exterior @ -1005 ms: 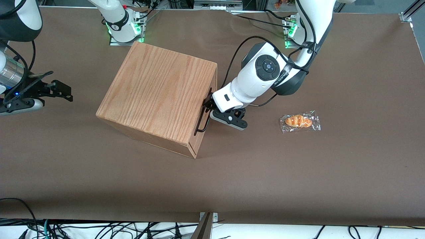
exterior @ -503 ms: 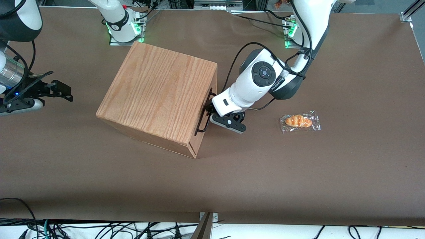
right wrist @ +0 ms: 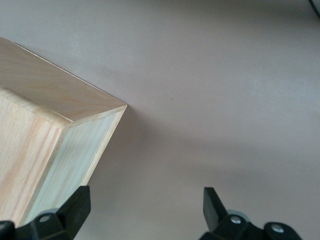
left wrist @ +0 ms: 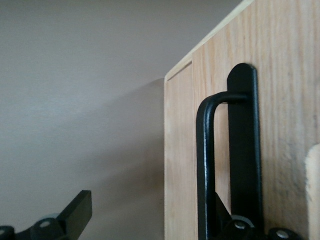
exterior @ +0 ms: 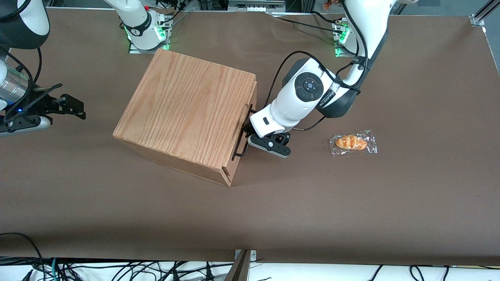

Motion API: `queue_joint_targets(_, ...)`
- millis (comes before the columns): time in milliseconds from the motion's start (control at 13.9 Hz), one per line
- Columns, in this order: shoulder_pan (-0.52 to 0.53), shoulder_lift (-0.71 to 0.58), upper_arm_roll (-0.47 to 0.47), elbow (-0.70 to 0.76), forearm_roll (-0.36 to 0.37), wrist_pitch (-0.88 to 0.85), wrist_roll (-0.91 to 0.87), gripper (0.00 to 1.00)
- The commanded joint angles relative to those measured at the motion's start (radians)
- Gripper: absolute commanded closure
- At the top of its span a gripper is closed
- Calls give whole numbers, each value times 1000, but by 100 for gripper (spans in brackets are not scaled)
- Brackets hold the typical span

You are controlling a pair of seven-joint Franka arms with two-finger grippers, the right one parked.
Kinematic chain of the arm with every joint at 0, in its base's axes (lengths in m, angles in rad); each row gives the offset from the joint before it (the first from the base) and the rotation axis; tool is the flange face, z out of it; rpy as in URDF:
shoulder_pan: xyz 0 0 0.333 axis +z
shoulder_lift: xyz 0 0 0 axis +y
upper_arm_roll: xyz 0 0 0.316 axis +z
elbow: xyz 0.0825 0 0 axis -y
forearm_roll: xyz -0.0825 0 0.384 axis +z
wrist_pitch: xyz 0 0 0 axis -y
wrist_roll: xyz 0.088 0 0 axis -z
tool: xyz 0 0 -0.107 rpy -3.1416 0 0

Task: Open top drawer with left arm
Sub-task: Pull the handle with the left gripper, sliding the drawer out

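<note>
Front view, reading from 9 o'clock across to 3: oak-grain box point(exterior: 187, 117) mid-table, skewed, with the front face turned to roughly 3-4 o'clock, toward the working arm's end. Top drawer point(exterior: 253, 95) at the upper edge of that face, only a thin strip of it on show; looks barely out of the box, if at all, so counting the task as hardly begun. Black wire handle point(exterior: 240, 137) on the drawer front, long axis from about 1 o'clock to 7 o'clock, parallel to the face. Gripper point(exterior: 246, 128) right at the handle, near its middle, coming in from 3-4 o'clock. Left arm point(exterior: 297, 97) next, reaching in from the table edge at 1 o'clock. Wrapped bread packet point(exterior: 352, 143) well apart at 3 o'clock of the gripper, on bare brown table point(exterior: 351, 214), out of the pull line as far as can be judged. Wrist view: fingers point(left wrist: 75, 215) spread wide, not clamped; one seemingly tucked between the wire handle point(left wrist: 204, 165) and the drawer front point(left wrist: 280, 100), the other out in free space. So a hook, not a pinch. Key relation: pull axis square to the handle, back toward 3-4 o'clock along the approach line. Risk, as a guess: off-axis pull jamming the drawer or dragging the whole box.
</note>
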Motion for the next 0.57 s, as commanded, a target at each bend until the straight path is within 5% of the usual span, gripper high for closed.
queue_joint_targets(0, 22, -4, 8, 5, 76, -61, -16, 0)
queue_joint_targets(503, 59, -28, 10, 5, 99, -138, -8, 0)
